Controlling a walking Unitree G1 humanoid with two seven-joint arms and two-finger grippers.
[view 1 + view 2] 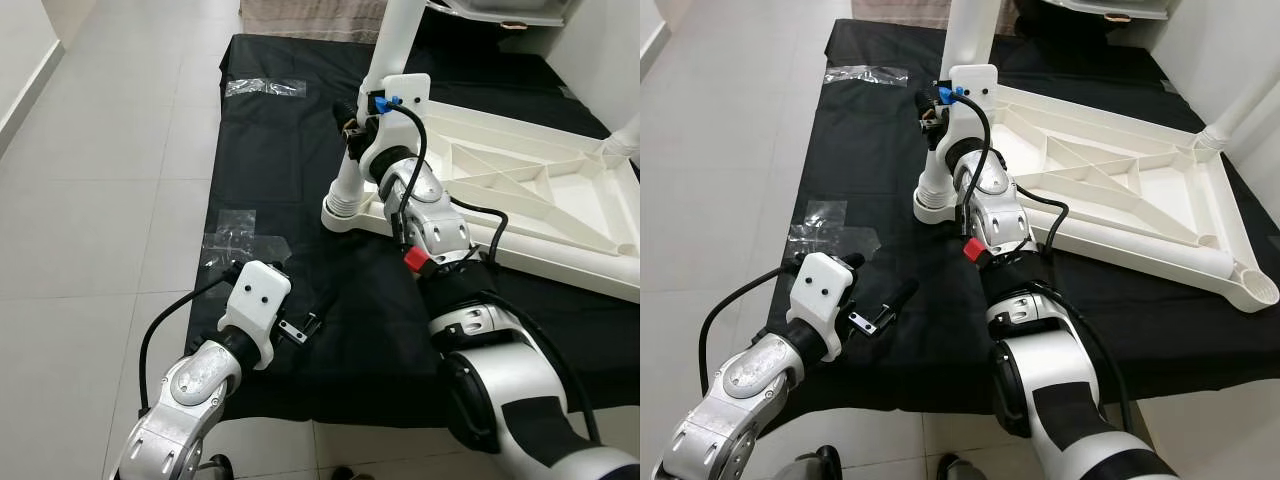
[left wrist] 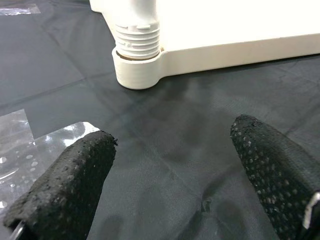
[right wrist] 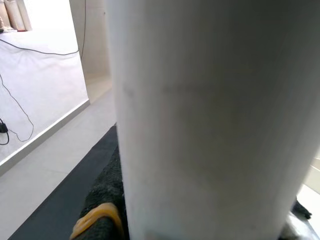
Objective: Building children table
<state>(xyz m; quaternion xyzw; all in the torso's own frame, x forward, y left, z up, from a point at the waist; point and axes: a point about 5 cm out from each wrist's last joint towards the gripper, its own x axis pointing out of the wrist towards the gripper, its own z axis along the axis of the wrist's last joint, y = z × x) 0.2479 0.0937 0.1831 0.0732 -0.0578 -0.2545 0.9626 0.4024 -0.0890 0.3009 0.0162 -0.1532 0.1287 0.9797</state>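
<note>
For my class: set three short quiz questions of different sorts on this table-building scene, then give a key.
1. True or false: the right claw is at the white leg that stands in the corner socket of the upturned tabletop.
2. Multiple choice: the left claw is (a) shut on a screw, (b) open over the black mat, (c) holding the leg.
3. Fill in: the clear plastic wrappers lie on the ____.

Key: 1 true; 2 b; 3 mat.
</note>
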